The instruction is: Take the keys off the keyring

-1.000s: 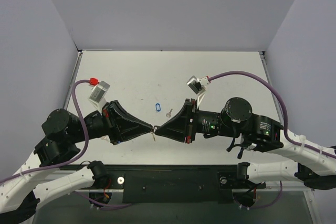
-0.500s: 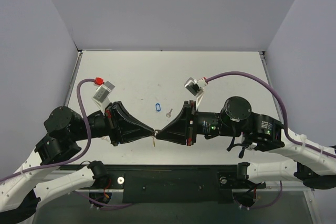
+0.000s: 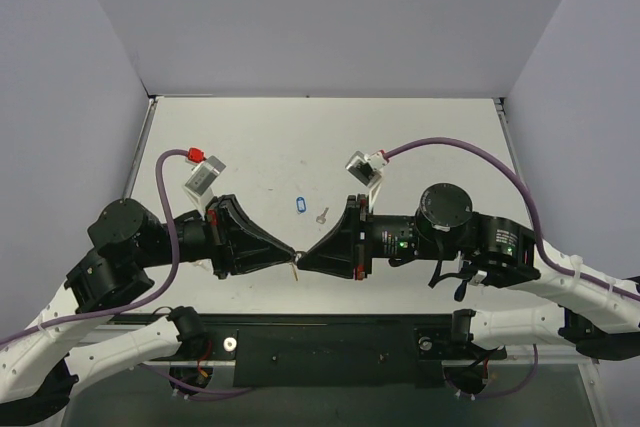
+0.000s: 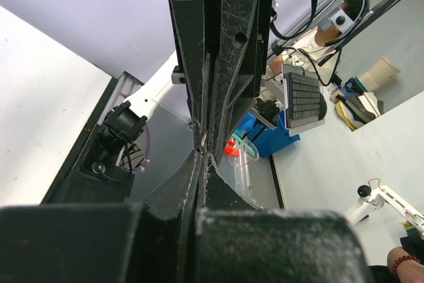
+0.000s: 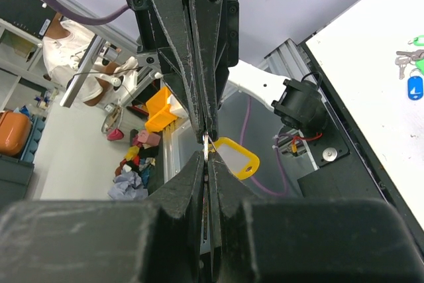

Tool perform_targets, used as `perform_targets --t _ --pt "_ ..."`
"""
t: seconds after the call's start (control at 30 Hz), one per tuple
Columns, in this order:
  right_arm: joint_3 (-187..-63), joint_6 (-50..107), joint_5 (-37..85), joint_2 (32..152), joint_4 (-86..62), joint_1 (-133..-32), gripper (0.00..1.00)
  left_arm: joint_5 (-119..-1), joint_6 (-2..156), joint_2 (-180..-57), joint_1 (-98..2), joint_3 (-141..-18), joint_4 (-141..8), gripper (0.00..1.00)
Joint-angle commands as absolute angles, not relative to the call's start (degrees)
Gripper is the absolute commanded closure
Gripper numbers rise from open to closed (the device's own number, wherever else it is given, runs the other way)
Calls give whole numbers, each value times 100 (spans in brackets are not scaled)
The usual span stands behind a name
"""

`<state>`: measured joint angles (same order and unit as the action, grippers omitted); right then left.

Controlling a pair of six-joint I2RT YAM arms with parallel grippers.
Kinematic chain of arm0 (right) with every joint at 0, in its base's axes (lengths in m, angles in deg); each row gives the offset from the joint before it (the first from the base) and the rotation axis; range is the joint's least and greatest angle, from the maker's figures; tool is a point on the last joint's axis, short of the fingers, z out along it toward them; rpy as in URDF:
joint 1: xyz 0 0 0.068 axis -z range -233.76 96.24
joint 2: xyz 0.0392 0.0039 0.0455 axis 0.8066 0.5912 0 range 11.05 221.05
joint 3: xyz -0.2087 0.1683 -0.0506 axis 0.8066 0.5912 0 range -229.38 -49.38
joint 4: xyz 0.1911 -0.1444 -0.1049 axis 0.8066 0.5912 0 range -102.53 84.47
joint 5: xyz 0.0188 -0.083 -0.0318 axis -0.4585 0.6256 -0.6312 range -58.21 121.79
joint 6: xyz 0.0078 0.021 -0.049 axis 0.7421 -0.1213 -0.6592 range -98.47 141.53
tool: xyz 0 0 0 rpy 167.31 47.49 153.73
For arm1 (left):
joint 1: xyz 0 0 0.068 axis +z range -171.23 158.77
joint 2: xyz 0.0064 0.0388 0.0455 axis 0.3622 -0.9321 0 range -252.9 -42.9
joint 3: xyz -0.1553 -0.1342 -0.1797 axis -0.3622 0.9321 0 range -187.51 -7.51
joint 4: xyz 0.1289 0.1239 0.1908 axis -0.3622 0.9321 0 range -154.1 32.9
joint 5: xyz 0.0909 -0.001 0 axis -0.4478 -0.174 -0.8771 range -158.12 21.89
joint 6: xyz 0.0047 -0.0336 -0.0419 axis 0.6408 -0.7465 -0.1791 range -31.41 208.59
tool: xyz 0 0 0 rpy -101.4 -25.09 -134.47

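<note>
My left gripper (image 3: 290, 251) and right gripper (image 3: 302, 255) meet tip to tip above the table's near edge. Both are shut on the keyring, a yellow tag (image 5: 236, 157) with a thin metal ring (image 5: 206, 141). The tag hangs just below the tips in the top view (image 3: 294, 270). In the right wrist view my right gripper (image 5: 207, 154) pinches a thin metal sliver seen edge-on; I cannot tell whether it is ring or key. In the left wrist view my left gripper (image 4: 201, 155) pinches thin wire. One loose silver key (image 3: 322, 214) lies on the table.
A blue tag (image 3: 301, 204) lies on the white table (image 3: 420, 132) beside the loose key. In the right wrist view a blue tag (image 5: 415, 87), a green tag (image 5: 417, 40) and small keys (image 5: 404, 59) lie at the far right. Grey walls enclose the table.
The joined gripper tips have moved a little toward the near edge. Both wrists have turned slightly. The yellow tag still hangs below the tips.
</note>
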<state>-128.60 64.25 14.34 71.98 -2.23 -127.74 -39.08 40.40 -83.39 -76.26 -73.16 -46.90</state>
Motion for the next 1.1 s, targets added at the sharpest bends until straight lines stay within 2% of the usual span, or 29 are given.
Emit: perform_targets --t 0.0,0.1,0.13,0.2,0.33,0.57,0.9,1.07 --pt "-12954 6363 1606 7434 -875 -12820 100 -4087 4192 -8553 -7669 -7431 -4546 95" --pt "-12927 6354 1624 7398 -867 -12812 100 -4201 4227 -8518 -7669 -7492 -4485 77" --pt "-12910 6354 1650 7372 -867 -12820 100 -4245 4236 -8509 -7669 -7501 -4476 74" --pt "-12892 6354 1641 7363 -867 -12820 100 -4359 4244 -8439 -7669 -7545 -4467 59" --pt "-12875 6354 1659 7319 -867 -12820 100 -4622 4315 -8299 -7669 -7598 -4467 48" --pt "-12848 6363 1711 7267 -893 -12820 100 -4983 4376 -8043 -7669 -7607 -4485 44" --pt "-12691 6328 2159 7074 -963 -12820 100 -6608 4464 -6936 -7669 -7124 -4520 44" --pt "-12462 6354 2318 6915 -1148 -12820 100 -6504 4482 -6997 -7669 -7264 -4379 44"
